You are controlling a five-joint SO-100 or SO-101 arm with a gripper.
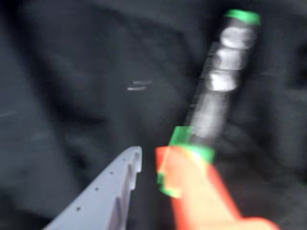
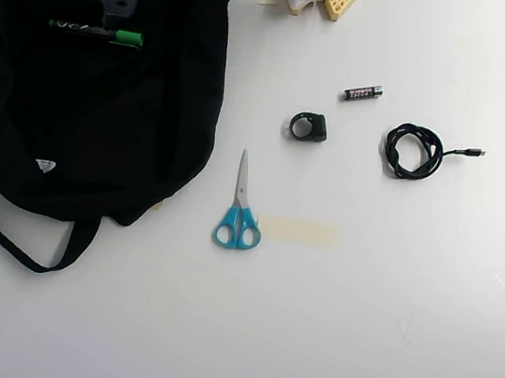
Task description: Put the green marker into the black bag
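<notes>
A: Table (image 2: 371, 347)?
B: Plain white, smooth. Lots of free room on the right and bottom of the overhead view; the left is taken up.

A: By what?
B: Bag (image 2: 165, 111), black soft fabric, creased, rounded outline, strap looping off its lower left, tiny white tag low down. It reaches the top and left edges of that view.

A: Arm?
B: Comes in from the top edge over the bag. Gripper (image 1: 148, 165) hangs above the fabric; wrist view is blurred.

A: Fingers?
B: Grey one and orange one spread apart w/ a gap. Marker's (image 2: 96, 32) green cap is against the orange one. Can't tell if it's pinched.

A: Marker?
B: Slim, dark barrel w/ pale lettering, green ends, lying level across the bag's upper part.

A: Rest?
B: Coiled black cable (image 2: 413, 151), blue-handled scissors (image 2: 238, 215), tan tape strip (image 2: 297, 230), small black ring-shaped piece (image 2: 308, 127), battery (image 2: 363, 93). All well apart, except the scissors' handle is right at the tape.
</notes>
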